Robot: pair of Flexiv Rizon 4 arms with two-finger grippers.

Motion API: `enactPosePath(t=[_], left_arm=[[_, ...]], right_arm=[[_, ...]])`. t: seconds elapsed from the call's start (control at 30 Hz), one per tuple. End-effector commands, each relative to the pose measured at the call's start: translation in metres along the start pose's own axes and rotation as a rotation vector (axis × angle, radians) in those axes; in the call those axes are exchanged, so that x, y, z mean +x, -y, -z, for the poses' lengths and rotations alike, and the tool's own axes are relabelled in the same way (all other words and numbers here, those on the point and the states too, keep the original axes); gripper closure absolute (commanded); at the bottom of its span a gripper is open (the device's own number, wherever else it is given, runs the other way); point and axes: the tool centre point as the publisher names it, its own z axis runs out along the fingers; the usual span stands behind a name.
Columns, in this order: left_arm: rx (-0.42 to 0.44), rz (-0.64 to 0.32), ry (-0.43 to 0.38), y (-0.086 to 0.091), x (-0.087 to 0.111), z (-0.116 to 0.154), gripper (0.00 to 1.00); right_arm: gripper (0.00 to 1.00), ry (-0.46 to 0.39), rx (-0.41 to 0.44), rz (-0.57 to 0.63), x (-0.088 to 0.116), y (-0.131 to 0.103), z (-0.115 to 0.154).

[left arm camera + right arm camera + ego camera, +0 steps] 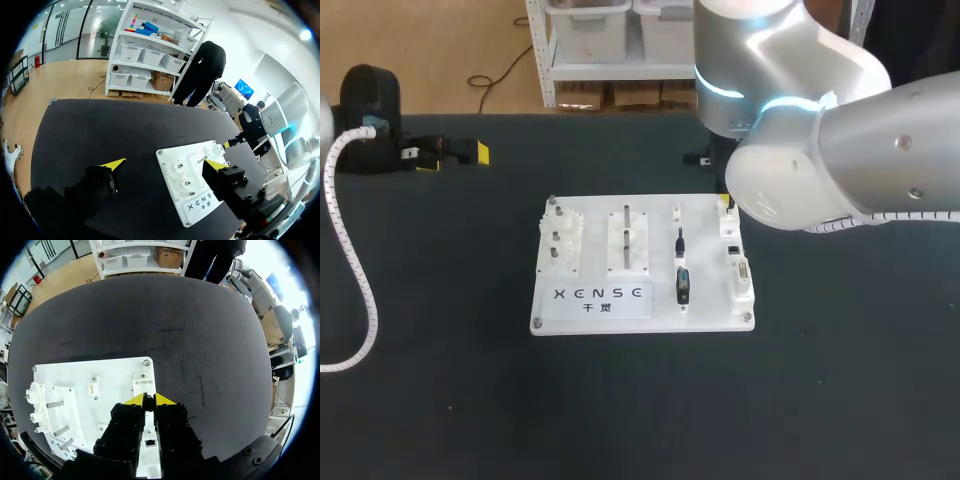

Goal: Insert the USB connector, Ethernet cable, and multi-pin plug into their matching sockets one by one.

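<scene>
A white socket board [590,312] lies mid-table. In its holder column sit a thin black plug [680,240] and a chunky black connector [682,286]. The right-hand column holds the sockets, among them a small square one [733,249] and a wide multi-pin one [742,274]. My right gripper [149,400] hangs over the top of that column, its yellow tips nearly together on a small dark plug above a white socket block [142,385]. In the head view my right arm hides most of it. My left gripper [165,164] stands open and empty at the table's far left [445,152], away from the board [175,167].
Grey pegs and posts [562,238] stand on the board's left half. The square socket [150,442] shows between my right fingers, behind the tips. Black table surface surrounds the board on all sides.
</scene>
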Motion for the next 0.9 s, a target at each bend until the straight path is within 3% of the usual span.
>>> enactPosePath(t=[0.03, 0.47, 0.9], left_arm=[[0.000, 0.000, 0.000, 0.000, 0.000, 0.000, 0.00], [0.000, 0.000, 0.000, 0.000, 0.000, 0.000, 0.00], [0.000, 0.000, 0.000, 0.000, 0.000, 0.000, 0.00]], right_arm=[[1.00, 0.009, -0.007, -0.007, 0.004, 0.001, -0.010], [1.00, 0.036, -0.027, -0.001, -0.003, 0.000, 0.004], [1.00, 0.025, -0.028, 0.004, 0.001, -0.002, 0.001]])
